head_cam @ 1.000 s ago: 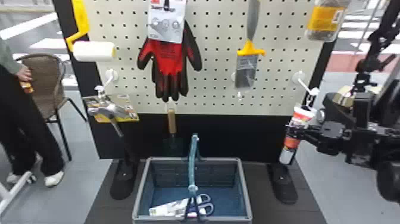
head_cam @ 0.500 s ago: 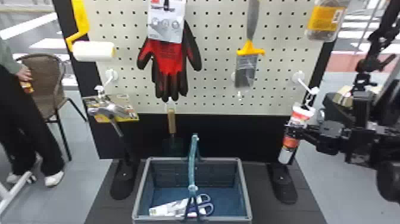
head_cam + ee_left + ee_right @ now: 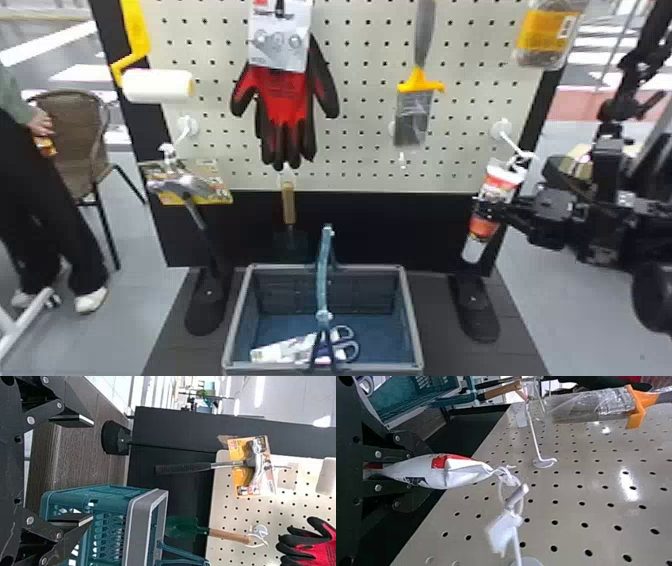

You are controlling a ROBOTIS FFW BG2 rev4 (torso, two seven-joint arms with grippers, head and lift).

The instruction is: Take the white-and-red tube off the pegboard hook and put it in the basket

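The left fingers (image 3: 73, 420) were spread, while the right fingers (image 3: 391, 453) pinched the white-and-red plastic tube (image 3: 483, 227) below the white rod-like pegboard hook (image 3: 510, 144), where unhooking seemed unfinished and called for easing its white string loop (image 3: 509, 479) free.

Left gripper (image 3: 93, 470) spread; basket (image 3: 136, 518) below pegboard (image 3: 237, 514); hammer (image 3: 184, 468), trowel (image 3: 228, 535), glove (image 3: 323, 548) hanging.

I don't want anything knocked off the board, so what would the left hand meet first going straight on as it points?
Probably the hammer's black handle, ahead of the left hand, though depth is unclear and the basket's rim seems close to that line.
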